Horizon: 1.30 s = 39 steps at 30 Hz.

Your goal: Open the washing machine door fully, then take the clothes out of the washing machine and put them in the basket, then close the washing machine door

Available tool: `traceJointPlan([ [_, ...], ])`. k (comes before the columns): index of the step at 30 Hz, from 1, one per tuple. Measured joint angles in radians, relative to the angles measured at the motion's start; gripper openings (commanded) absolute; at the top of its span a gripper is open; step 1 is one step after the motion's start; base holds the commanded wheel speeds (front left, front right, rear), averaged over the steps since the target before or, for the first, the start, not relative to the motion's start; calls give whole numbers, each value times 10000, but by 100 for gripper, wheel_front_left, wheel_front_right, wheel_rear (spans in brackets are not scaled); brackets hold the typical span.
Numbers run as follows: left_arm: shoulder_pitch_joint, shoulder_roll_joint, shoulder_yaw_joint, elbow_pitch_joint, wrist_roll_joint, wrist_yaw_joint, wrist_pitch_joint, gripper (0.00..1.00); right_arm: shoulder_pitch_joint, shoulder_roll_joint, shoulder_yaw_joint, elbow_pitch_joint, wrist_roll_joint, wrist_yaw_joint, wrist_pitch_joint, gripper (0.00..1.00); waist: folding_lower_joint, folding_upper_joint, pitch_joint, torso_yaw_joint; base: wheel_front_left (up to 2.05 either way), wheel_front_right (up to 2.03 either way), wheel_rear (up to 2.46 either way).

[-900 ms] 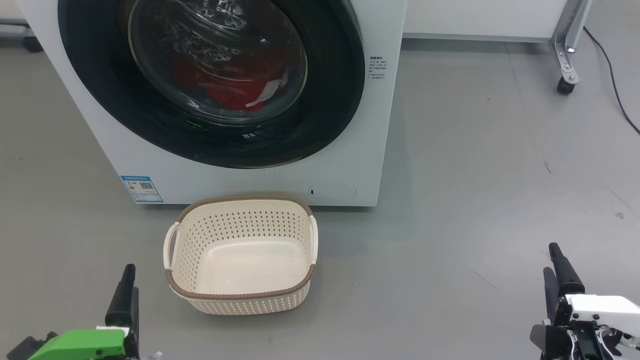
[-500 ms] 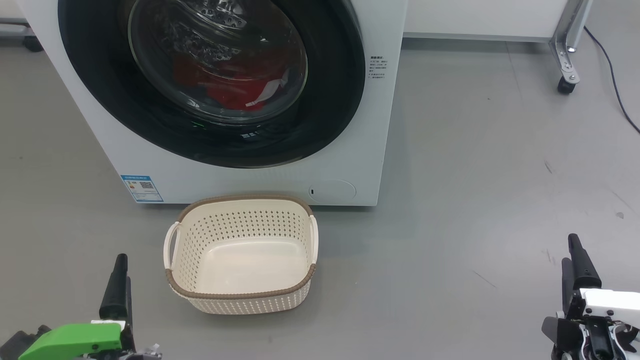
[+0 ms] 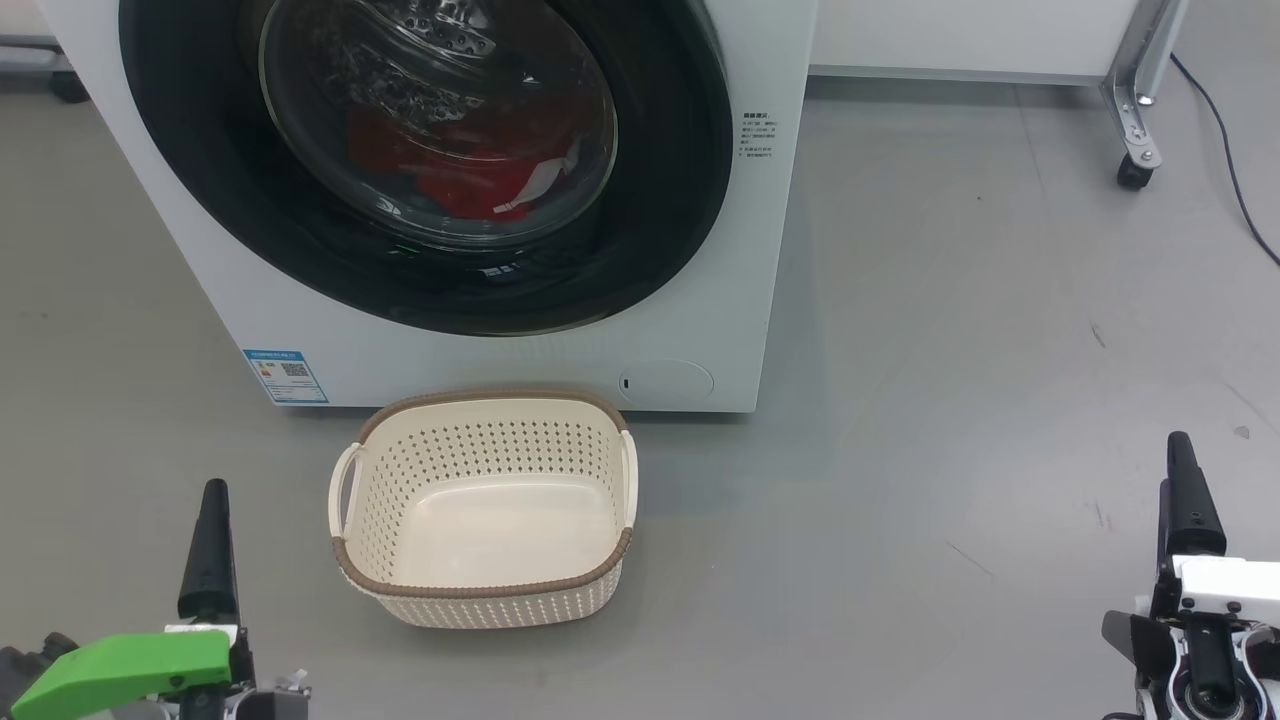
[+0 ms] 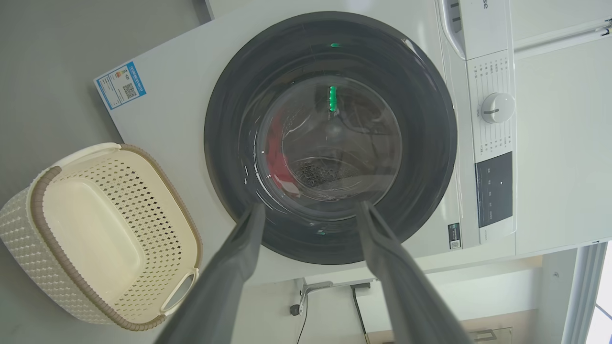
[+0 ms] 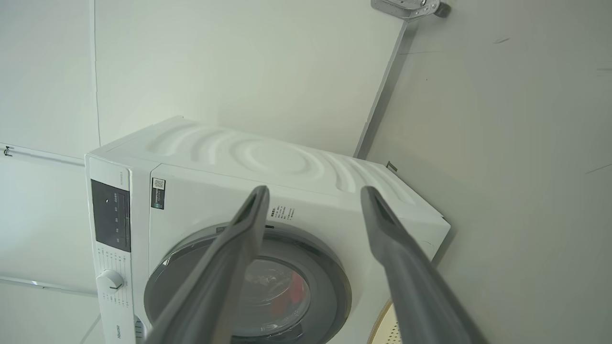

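Two empty tools: left gripper [image 4: 311, 206] and right gripper [image 5: 315, 191], fingers spread wide. Door [image 3: 430, 280] shut, ahead and above; left faces it square, right sits well off sideways. Clothes [image 3: 450, 190] behind glass. I'd lead left.

A silver metal leg [image 3: 1128, 115] stands on the grey floor [image 3: 950, 300], ending in a small black caster [image 3: 1131, 174]. Just right of the leg, a thin black cable [image 3: 1232, 180] trails over the floor. Left of the leg runs a white panel [image 3: 960, 35]. Nearer than the leg, dark scuffs [image 3: 1096, 335] mark the floor.
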Motion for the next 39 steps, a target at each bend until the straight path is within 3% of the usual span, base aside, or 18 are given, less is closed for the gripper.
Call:
traceJointPlan([
  [11,-27,12,10,-571,1379,-2,-424,100,1,-33,82,-671,-1352,2,-399,100,0,0,7,39,0,0,0],
  [39,4,94,-1191,-1189,8075,-2,-1321,100,320,-284,1189,-1386,-6765,-196,-1337,100,0,0,121,31,0,0,0],
])
